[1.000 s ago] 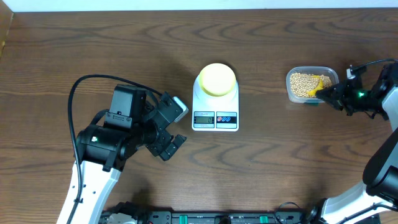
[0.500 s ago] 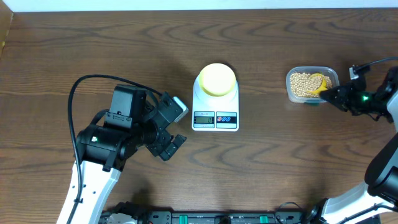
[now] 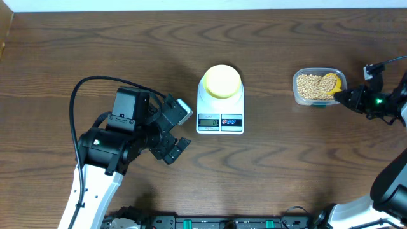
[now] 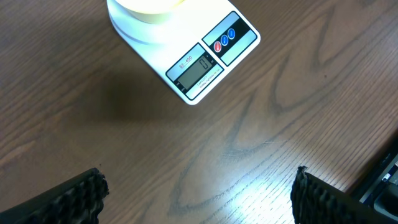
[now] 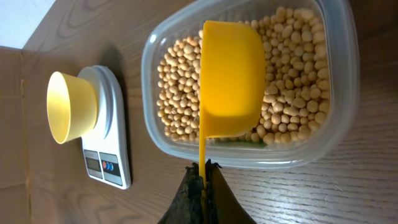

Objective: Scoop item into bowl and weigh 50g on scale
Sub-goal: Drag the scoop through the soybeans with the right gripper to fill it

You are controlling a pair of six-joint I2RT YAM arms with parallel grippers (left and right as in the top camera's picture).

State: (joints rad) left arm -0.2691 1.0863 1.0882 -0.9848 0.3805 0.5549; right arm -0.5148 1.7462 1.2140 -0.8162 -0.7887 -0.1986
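My right gripper [image 5: 203, 178]: pinching scoop [image 5: 231, 81] handle.
My left gripper [image 4: 199, 199]: wide, empty.
Risk: handle twists; beans [image 5: 180, 81] spill beside tub [image 5: 352, 74].

Bare wooden table [image 3: 273, 146] lies between the scale [image 3: 220, 117] and the clear tub [image 3: 296, 89], leaving a broad lane there. The bowl [image 3: 221, 81] on the scale is open from above. The yellow scoop [image 3: 329, 83] takes up the tub's right part. The left arm [image 3: 108, 143] and its cable [image 3: 95, 78] crowd the left front.

A dark wood-grain table [image 3: 286, 165] fills the view, a white wall strip [image 3: 191, 5] along its far edge, a tan board [image 3: 5, 32] at its far-left corner.
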